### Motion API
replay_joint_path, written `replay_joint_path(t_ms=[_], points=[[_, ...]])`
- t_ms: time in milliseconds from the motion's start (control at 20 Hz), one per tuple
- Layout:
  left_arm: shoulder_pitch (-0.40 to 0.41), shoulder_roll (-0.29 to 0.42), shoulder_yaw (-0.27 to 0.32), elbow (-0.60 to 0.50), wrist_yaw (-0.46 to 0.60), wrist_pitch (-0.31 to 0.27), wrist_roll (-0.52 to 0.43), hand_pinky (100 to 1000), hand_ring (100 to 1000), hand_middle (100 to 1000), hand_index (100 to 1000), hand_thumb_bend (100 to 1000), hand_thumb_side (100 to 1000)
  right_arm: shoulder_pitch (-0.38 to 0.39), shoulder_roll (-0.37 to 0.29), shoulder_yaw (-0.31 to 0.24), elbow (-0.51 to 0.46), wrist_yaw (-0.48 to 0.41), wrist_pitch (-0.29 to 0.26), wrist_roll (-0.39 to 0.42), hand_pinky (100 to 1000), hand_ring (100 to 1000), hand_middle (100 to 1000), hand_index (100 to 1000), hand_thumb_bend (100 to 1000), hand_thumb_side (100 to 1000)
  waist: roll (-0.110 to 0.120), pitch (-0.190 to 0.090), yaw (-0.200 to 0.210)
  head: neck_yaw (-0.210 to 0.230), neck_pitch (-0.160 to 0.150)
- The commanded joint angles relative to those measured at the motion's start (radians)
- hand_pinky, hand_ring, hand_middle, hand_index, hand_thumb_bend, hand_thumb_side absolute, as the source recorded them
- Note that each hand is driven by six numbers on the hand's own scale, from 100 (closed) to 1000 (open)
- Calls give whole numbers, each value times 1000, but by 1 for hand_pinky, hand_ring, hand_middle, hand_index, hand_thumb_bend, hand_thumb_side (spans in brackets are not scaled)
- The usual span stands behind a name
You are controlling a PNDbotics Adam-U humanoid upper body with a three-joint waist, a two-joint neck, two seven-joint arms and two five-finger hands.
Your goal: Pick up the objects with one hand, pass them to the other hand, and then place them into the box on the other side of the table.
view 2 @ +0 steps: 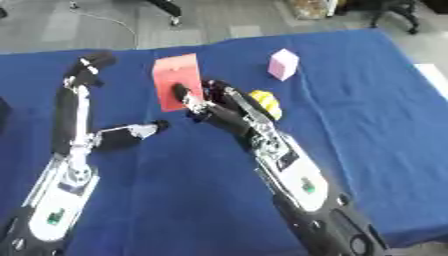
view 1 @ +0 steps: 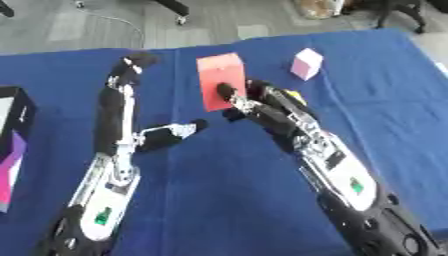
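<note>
- Right hand (view 1: 262,102): reaching in from five o'clock, fingers behind the red block (view 1: 220,80), thumb laid on its front; already gripping it between thumb and fingers.
- Red block: held in the air above the blue tablecloth (view 1: 219,200) by the right hand, tall face turned toward the robot.
- Yellow object (view 2: 265,102): small, just beside the right hand at three o'clock, partly hidden by the fingers; kind not discernible.
- Pink cube (view 1: 306,63): at two o'clock from the red block, apart from it, tilted on the cloth, untouched.
- Left hand (view 1: 131,100): at nine o'clock from the block, fingers held long toward twelve, bent over to the right at the tips, thumb jutting toward three; empty, likely waiting as receiver for the handover.
- Box (view 1: 16,145): at the far left edge, around nine o'clock, dark with pink and purple sides, only partly in view; presumably the drop target, hence the need to pass leftward.
- Judgement: pick-up step done; red block lifted, nothing passed, nothing visibly boxed.
</note>
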Motion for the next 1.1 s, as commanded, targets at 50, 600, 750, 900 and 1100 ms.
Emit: replay_joint_path(t_ms=[50,600,750,900,1100], points=[[-9,11,-9,-26,-32,-7,-20,644,824,761,801,1000,238,-21,-18,9,-21,-35,23,7,670,604,447,444,100,524,-12,-23,1,-4,-2],[-16,12,-46,15,-53,-42,-110,638,814,754,809,968,212,-37,-32,41,-39,-77,46,70,671,603,443,442,100,533,-15,-20,-2,-8,-2],[-18,8,-48,23,-52,-42,-96,637,813,753,808,968,211,-44,-38,52,-50,-84,57,95,671,603,443,442,100,533,-15,-20,-3,-9,-2],[-20,4,-50,26,-51,-42,-87,633,808,749,806,958,212,-53,-44,67,-59,-95,69,110,672,603,443,442,100,537,-15,-20,0,-12,-2],[-21,-1,-45,27,-49,-23,-57,624,803,746,802,924,217,-61,-54,90,-70,-122,89,151,673,603,443,443,100,537,-17,-20,1,-14,-2]])
